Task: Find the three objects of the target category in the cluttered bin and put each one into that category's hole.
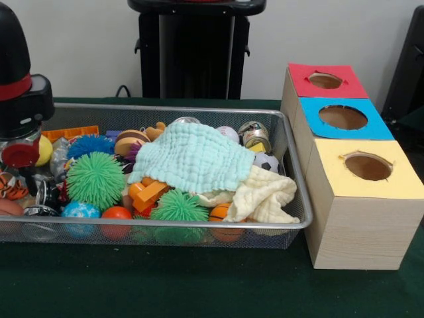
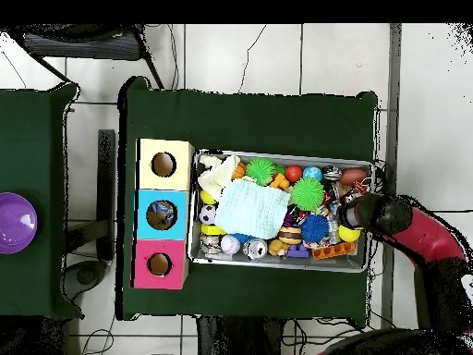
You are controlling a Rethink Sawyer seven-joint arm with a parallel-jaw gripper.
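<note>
A wire mesh bin (image 1: 165, 109) holds a heap of toys. A mint cloth (image 1: 192, 158) lies over the middle of the heap and a cream cloth (image 1: 265, 195) sags at its right end. Around them sit green spiky balls (image 1: 95, 179), a blue spiky ball (image 1: 89, 144), an orange ball (image 1: 116, 213), a small soccer ball (image 1: 266, 162) and orange blocks (image 1: 149, 193). My gripper (image 1: 23, 142) hangs low at the bin's left end beside a yellow ball (image 1: 43, 149). In the overhead view the gripper (image 2: 354, 214) is over the bin's right end.
Three wooden boxes stand right of the bin, each with a hole in a coloured top: red (image 1: 325, 80), blue (image 1: 342, 117), yellow (image 1: 368, 165). A purple bowl (image 2: 14, 222) rests on a separate table at the left of the overhead view.
</note>
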